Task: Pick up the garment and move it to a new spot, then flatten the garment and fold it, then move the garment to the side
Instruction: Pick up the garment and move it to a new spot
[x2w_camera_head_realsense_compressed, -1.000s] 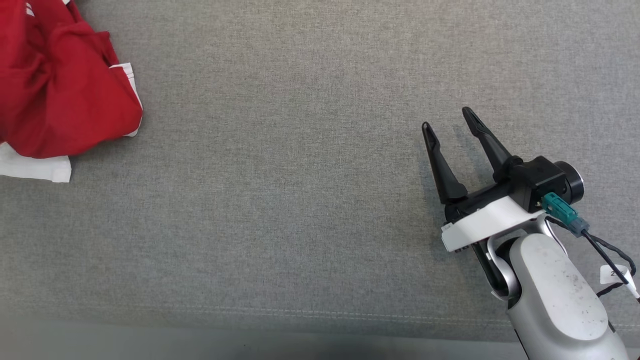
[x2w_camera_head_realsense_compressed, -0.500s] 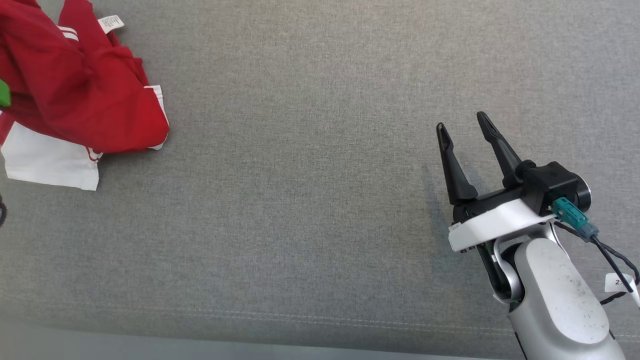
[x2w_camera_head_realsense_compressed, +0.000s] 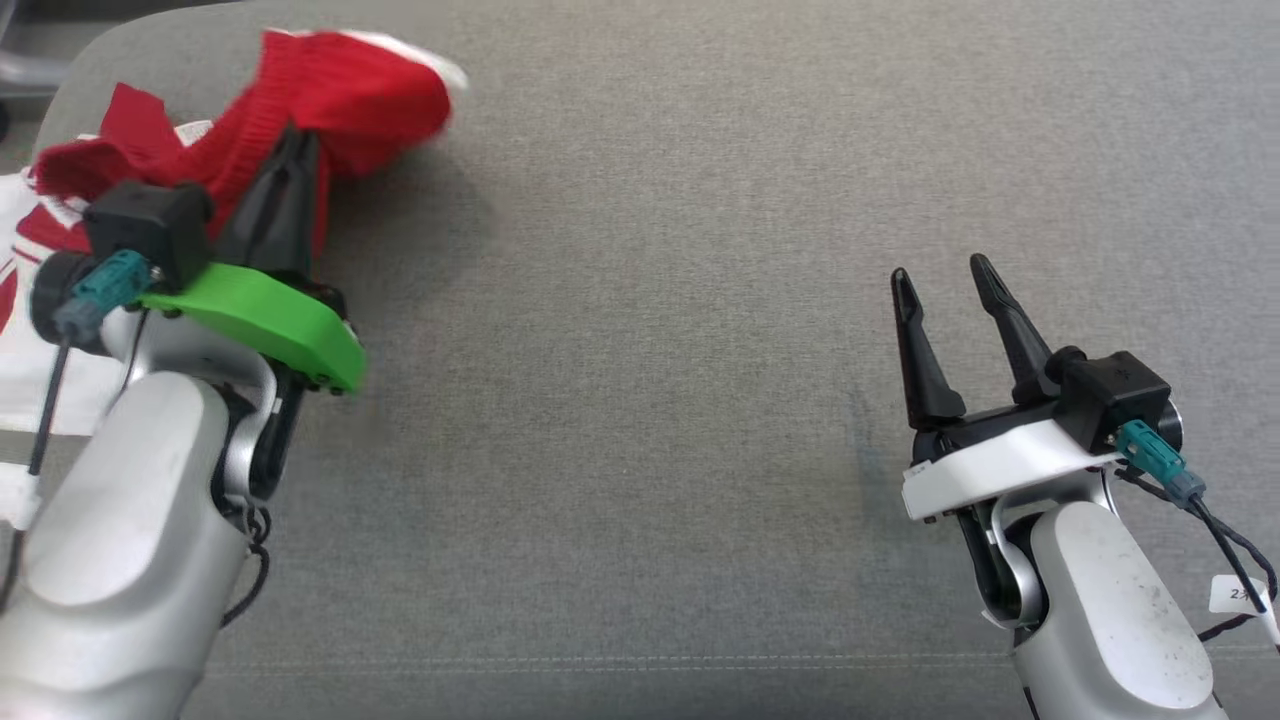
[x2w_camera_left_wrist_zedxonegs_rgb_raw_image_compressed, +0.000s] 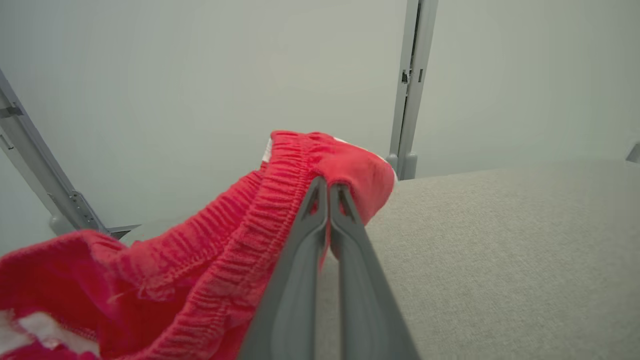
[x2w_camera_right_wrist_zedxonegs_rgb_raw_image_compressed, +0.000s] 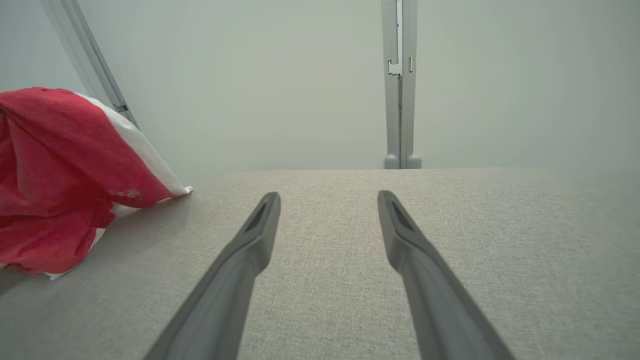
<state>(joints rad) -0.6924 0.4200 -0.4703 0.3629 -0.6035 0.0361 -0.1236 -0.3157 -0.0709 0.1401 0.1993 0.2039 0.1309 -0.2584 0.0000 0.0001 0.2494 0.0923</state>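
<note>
The left gripper (x2w_camera_left_wrist_zedxonegs_rgb_raw_image_compressed: 328, 186) is pinching the waistband of the crumpled red-and-white cloth garment (x2w_camera_head_realsense_compressed: 345, 90) at the far left corner of the grey fabric surface (x2w_camera_head_realsense_compressed: 650, 400). A bite this thin is risking slippage under drag. The right gripper (x2w_camera_head_realsense_compressed: 940, 270) is hovering spread and empty.

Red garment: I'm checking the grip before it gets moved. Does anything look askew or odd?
Nothing damaged. The red garment hangs bunched from the left claw, shut on its elastic waistband; the rest lies crumpled on the grey fabric surface.
</note>
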